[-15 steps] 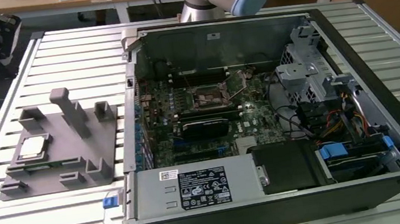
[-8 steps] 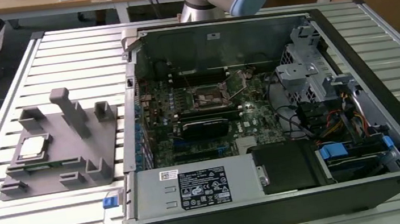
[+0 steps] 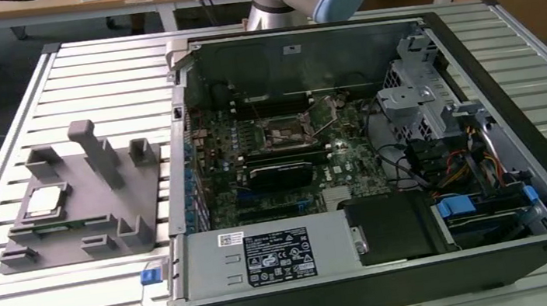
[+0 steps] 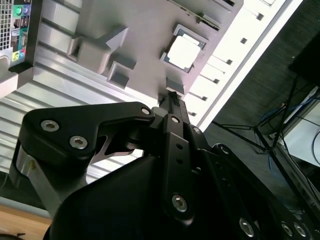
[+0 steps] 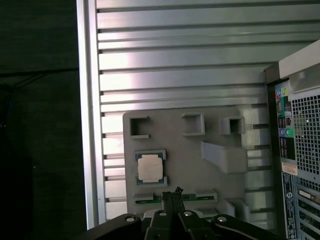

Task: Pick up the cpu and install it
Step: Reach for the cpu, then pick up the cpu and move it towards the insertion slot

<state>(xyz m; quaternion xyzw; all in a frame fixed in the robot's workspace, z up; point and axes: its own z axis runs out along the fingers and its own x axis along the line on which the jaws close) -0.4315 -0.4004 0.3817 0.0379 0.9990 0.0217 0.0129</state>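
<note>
Pale silver, the cpu (image 3: 44,200) lies in its pocket on the grey fixture (image 3: 88,215), beside the open computer case (image 3: 535,113). The gripper (image 5: 173,194) hangs well clear of it, fingers pressed together and empty. To my eye the pick is not yet begun, and grasping calls for spreading them around the chip's edges.

Even, bright room light; white glare on the slatted table (image 4: 250,55); soft shadows

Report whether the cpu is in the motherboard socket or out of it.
Out. The cpu lies flat in a recess of the grey fixture, beside the computer case, not inside it.
</note>
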